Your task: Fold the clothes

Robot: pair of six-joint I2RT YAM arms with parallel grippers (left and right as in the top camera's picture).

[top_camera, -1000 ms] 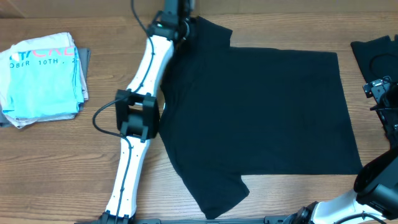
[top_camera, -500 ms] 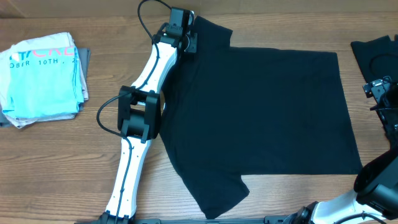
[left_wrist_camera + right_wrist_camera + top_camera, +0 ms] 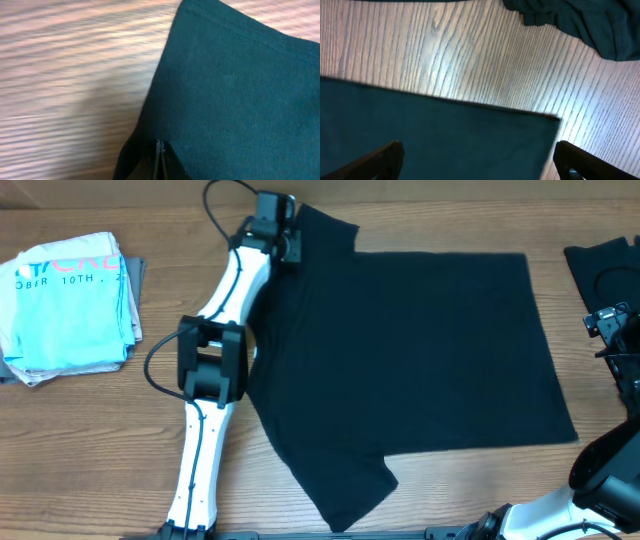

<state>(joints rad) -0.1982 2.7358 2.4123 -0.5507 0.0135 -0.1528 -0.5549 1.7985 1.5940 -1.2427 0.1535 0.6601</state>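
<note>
Black T-shirt [image 3: 420,360] flat on wooden table [image 3: 90,430]; left tool [image 3: 159,152] pinches it, right tool [image 3: 480,157] wide.

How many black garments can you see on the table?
2: the large black T-shirt spread flat in the middle, and a second black garment bunched at the right edge, partly cut off by the frame; more may be hidden.

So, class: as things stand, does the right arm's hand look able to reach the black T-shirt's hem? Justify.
Probably yes: the open right hand faces the black T-shirt at its hem corner, which lies flat on the table with nothing between; the other black garment sits aside.
</note>
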